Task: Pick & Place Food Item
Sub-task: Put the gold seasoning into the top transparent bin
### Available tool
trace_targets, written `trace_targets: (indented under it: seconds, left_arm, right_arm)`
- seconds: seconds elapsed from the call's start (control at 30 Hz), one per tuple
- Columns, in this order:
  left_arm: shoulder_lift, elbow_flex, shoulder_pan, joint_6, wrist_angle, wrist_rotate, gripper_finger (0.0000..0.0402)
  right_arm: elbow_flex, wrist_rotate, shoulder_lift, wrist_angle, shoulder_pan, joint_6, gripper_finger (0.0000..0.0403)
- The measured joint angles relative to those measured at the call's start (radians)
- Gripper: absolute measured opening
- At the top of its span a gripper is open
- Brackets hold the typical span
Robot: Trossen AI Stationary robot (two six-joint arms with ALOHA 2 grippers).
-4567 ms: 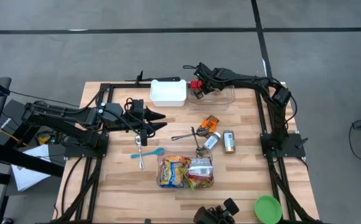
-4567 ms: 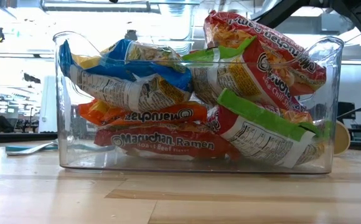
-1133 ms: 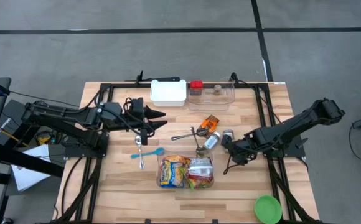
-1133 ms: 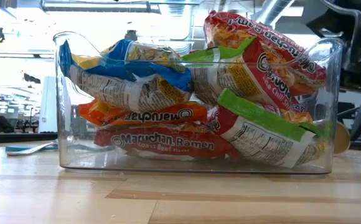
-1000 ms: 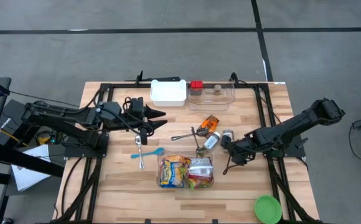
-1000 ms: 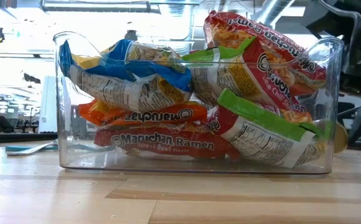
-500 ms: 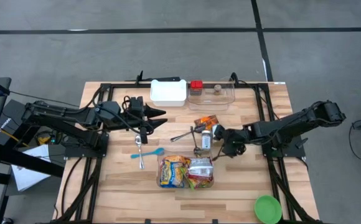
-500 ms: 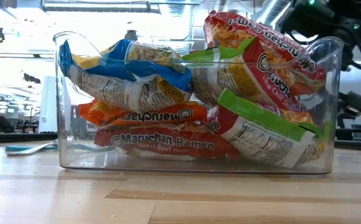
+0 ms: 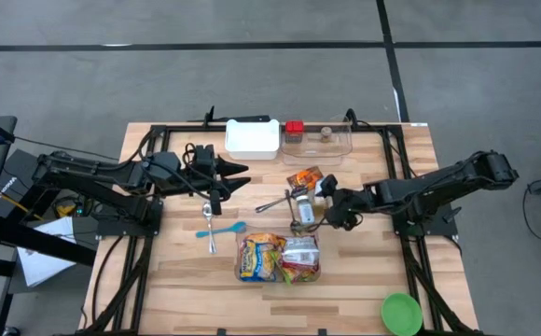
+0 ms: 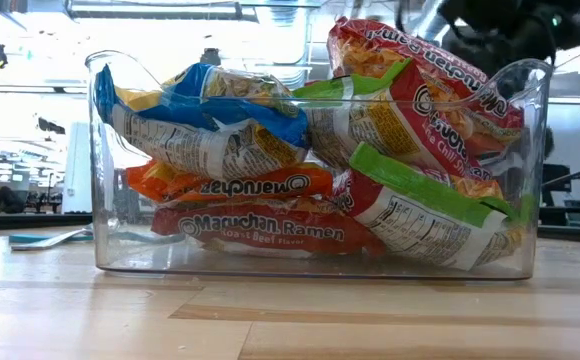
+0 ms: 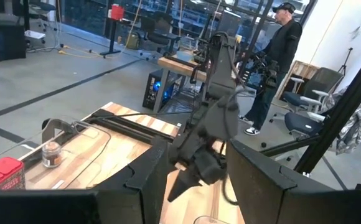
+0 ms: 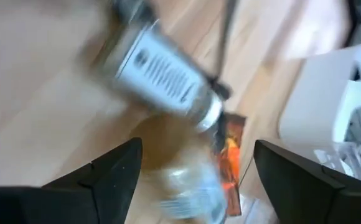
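Right tool mid-table, fingers spread, over jar near orange packet. Left tool waiting beside white box, released.

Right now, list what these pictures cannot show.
- Right tool, high view: too small to tell whether it grips anything.
- Jar, right wrist view: motion blur hides its label.
- Table behind the clear bin, low view: blocked by the ramen packets.
- Left tool: waits at the table's left.

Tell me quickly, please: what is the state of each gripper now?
Left gripper: open, holding nothing, waiting over the table's left side.
Right gripper: open, holding nothing yet; it is at the jars in the middle.
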Motion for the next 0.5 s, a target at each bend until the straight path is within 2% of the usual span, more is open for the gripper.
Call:
trace_targets:
  seconds: [0.17, 0.4, 0.5]
  left_arm:
    - [0.0, 0.0, 0.0, 0.001, 0.0, -0.001, 0.0159]
    - [0.0, 0.0, 0.0, 0.002, -0.001, -0.002, 0.0159]
    - [0.0, 0.0, 0.0, 0.002, -0.001, -0.002, 0.0159]
  right_arm:
    - [0.051, -0.008, -0.001, -0.013, 0.017, 0.124, 0.027]
    - [0.055, -0.012, -0.001, -0.202, 0.046, -0.027, 0.0245]
    - [0.055, -0.011, -0.001, -0.213, 0.053, -0.142, 0.0245]
